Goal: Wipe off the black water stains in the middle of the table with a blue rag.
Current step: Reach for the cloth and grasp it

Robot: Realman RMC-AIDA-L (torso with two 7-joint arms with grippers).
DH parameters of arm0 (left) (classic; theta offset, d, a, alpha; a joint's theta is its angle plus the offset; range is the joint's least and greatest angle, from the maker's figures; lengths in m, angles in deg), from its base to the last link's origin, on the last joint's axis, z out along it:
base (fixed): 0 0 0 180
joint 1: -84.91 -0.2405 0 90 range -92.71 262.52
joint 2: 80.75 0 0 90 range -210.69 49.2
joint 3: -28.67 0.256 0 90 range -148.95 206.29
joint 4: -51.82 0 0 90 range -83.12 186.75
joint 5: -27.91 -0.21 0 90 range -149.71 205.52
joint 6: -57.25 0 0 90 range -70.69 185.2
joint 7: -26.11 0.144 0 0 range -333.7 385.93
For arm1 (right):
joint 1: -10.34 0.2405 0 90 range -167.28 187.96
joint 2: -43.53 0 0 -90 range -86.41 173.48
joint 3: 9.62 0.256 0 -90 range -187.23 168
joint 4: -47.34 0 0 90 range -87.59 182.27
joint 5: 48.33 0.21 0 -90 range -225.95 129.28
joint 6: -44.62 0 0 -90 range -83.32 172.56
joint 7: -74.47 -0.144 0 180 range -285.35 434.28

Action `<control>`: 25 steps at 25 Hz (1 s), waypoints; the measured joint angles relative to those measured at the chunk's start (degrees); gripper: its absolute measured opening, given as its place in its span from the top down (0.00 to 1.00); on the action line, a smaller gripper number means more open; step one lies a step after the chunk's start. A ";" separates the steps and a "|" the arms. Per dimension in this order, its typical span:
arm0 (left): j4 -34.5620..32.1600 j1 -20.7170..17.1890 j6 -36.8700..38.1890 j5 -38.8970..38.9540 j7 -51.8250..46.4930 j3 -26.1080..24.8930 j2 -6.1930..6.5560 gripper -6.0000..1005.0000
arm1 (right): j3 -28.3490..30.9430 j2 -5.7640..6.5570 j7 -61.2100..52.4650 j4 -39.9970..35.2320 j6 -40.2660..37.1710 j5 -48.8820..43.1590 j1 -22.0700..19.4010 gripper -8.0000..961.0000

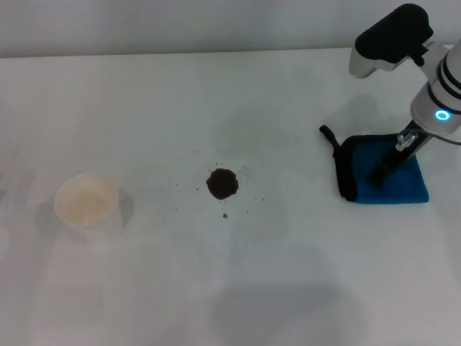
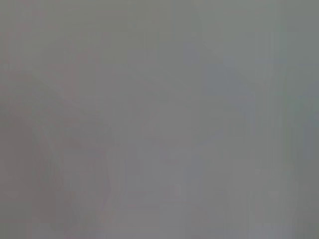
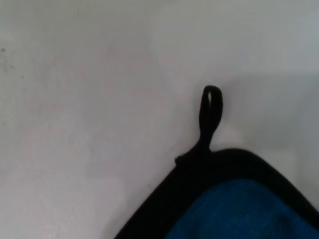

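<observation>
On the left of the table (image 1: 144, 288) a white paper cup (image 1: 86, 200) stands well apart from everything else, and it is best left untouched. The left gripper is not seen in any view; the left wrist view shows only a blank grey field.

In the middle, the black water stains (image 1: 222, 184) are seen as a small round dark blot ringed by tiny specks, some of them scattered toward the cup and some toward the rag. For a clean result, the wipe would have to cover the specks as well as the blot.

To the right, the blue rag (image 1: 385, 180) lies flat on the table, well apart from the blot, with its black loop (image 3: 210, 112) trailing from the corner toward the far side. The right gripper (image 1: 385, 167) is lowered onto the rag's top surface. How far its fingers are parted cannot be told, and it cannot be said whether any cloth is pinched.

The step in hand is judged to be taking hold of the rag. A firm pinch of a good fold of cloth should be made, since a thin grip on the edging or loop may slip. The rag should then be carried or dragged leftward and pressed flat over the blot.
</observation>
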 joint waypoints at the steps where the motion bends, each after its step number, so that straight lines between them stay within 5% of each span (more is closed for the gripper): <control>1: 0.00 0.05 -0.03 0.00 0.00 0.00 0.00 0.11 | -0.02 -0.01 -0.01 0.28 0.00 -0.28 0.22 0.24; 19: 0.01 0.09 -0.24 0.01 0.00 0.00 0.00 0.11 | 0.29 0.36 -0.74 0.55 0.82 -0.73 0.77 0.53; 25: 0.01 0.03 -0.24 0.01 0.00 0.00 0.00 0.11 | 0.34 0.38 -0.75 0.77 1.02 -1.54 0.77 0.53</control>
